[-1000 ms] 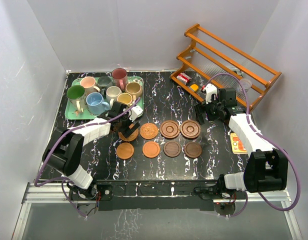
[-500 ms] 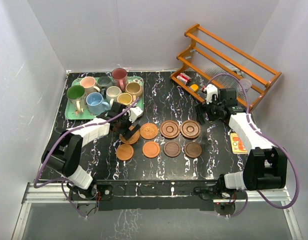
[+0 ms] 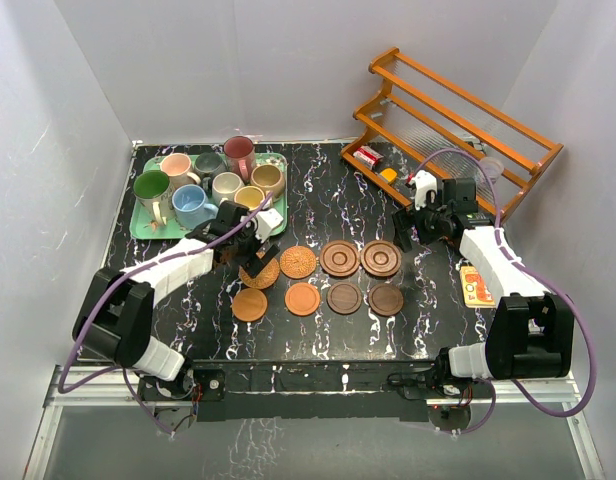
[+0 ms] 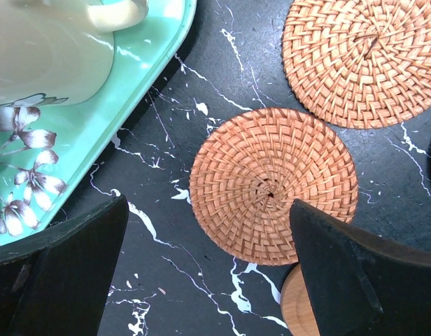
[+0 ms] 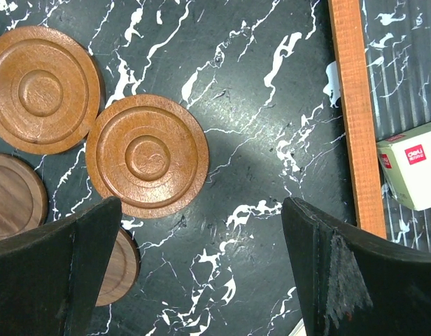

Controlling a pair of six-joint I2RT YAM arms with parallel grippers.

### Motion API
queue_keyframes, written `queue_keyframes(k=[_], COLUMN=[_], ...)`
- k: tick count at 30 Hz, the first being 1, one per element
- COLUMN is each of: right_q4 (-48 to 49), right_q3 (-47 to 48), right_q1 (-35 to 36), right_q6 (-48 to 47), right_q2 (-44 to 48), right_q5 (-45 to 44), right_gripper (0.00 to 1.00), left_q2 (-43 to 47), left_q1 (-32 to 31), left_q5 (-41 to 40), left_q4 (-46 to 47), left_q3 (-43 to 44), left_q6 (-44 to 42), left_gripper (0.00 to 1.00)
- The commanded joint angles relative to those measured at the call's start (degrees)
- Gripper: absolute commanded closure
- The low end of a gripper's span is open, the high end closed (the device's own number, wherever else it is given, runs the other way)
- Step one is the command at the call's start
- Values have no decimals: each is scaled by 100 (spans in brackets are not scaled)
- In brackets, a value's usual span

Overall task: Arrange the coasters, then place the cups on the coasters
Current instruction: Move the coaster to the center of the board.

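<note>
Eight coasters lie in two rows mid-table, woven tan and smooth orange ones (image 3: 298,262) on the left and ringed and plain dark wood ones (image 3: 380,258) on the right. My left gripper (image 3: 248,246) hovers open just above the far-left woven coaster (image 4: 273,185), with nothing between its fingers (image 4: 61,266). The cups, among them a green one (image 3: 151,187) and a maroon one (image 3: 239,150), stand together on the green tray (image 3: 140,228). Open and empty, my right gripper (image 3: 409,232) hangs over bare table right of a ringed coaster (image 5: 147,155).
A wooden rack (image 3: 458,110) stands at the back right, its lower rail (image 5: 354,112) close to my right gripper, with a white box (image 5: 411,164) on it. A square orange card (image 3: 475,285) lies by the right edge. The tray's rim (image 4: 156,63) is beside the left gripper.
The left gripper has opened wider and drawn back slightly toward the tray, with the woven coaster lying flat below it. The right arm has barely moved.
</note>
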State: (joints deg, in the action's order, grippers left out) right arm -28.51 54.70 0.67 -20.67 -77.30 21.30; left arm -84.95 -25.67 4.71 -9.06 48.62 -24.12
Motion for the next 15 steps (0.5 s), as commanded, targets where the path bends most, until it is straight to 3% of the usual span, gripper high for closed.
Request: queue_keyframes(k=[1, 15], right_q4=[134, 129], right_q3=[23, 27], right_q1=[-18, -23], right_q6=[-51, -77], right_q2=[-13, -59], right_q5=[155, 172], right_gripper=[2, 2], left_q2=[-68, -517], left_q1=[-17, 33], left_q5=[24, -496], left_q4=[-16, 263], left_q3=[-77, -191], left_q6=[-137, -234], left_gripper=[1, 2])
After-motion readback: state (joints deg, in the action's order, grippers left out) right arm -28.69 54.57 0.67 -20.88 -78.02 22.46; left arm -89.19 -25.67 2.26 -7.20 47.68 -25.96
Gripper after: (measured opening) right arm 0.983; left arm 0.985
